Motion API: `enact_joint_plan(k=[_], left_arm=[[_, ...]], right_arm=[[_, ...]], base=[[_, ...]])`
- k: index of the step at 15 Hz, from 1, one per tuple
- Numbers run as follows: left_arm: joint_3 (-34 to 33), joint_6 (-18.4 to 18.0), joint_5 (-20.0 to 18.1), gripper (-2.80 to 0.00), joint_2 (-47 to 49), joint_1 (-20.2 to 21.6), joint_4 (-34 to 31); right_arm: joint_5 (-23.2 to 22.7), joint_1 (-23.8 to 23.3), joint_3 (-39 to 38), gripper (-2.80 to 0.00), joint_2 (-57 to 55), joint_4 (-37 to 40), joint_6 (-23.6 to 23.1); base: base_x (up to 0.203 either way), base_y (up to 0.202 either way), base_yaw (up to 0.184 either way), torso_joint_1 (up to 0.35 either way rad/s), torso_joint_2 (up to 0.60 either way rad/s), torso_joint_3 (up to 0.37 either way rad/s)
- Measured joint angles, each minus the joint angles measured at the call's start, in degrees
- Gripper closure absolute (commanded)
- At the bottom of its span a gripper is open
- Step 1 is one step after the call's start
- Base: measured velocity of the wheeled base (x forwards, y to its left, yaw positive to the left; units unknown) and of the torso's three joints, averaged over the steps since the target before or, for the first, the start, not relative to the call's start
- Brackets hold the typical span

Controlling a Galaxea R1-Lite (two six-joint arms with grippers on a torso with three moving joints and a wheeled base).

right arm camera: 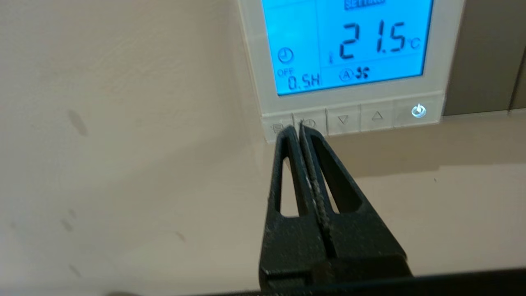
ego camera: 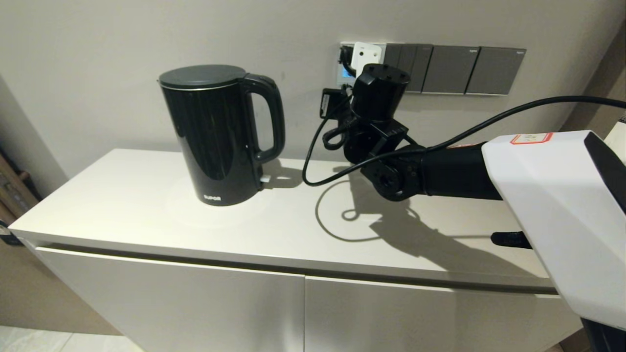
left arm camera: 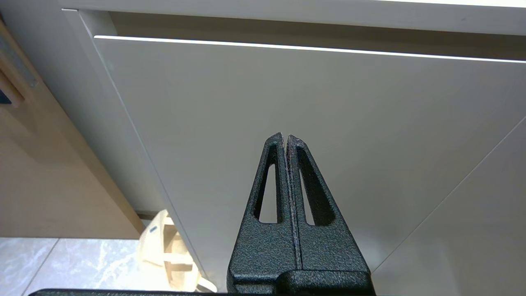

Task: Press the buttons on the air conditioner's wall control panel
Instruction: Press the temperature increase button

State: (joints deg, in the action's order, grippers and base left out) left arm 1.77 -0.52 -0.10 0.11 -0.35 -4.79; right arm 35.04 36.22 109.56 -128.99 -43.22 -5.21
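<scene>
The white wall control panel [right arm camera: 435,49] has a lit blue screen [right arm camera: 345,45] reading 21.5 °C. Its row of pale buttons [right arm camera: 359,118] runs under the screen: menu, clock, down, up and a lit power key [right arm camera: 418,111]. My right gripper [right arm camera: 296,128] is shut and empty, its tips at the seam between the menu key and the clock key. In the head view my right wrist [ego camera: 379,93] covers most of the panel [ego camera: 345,73] and the fingers are hidden. My left gripper [left arm camera: 285,137] is shut and empty, parked low before the cabinet door.
A black kettle [ego camera: 220,137] stands on the white cabinet top [ego camera: 146,205], left of my right arm. Dark grey switch plates [ego camera: 469,68] sit right of the panel. A black cable [ego camera: 313,161] loops down from the wrist over the cabinet top.
</scene>
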Motion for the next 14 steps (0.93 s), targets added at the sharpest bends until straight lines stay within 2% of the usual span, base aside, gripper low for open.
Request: enact_joint_plan(k=[14], left_arm=[[-0.01, -0.01, 0.00, 0.00, 0.00, 0.02, -0.01]], right_arm=[[-0.41, -0.69, 1.77, 0.00, -1.07, 0.89, -0.05]], base=[[0.000, 0.000, 0.000, 0.000, 0.00, 0.000]])
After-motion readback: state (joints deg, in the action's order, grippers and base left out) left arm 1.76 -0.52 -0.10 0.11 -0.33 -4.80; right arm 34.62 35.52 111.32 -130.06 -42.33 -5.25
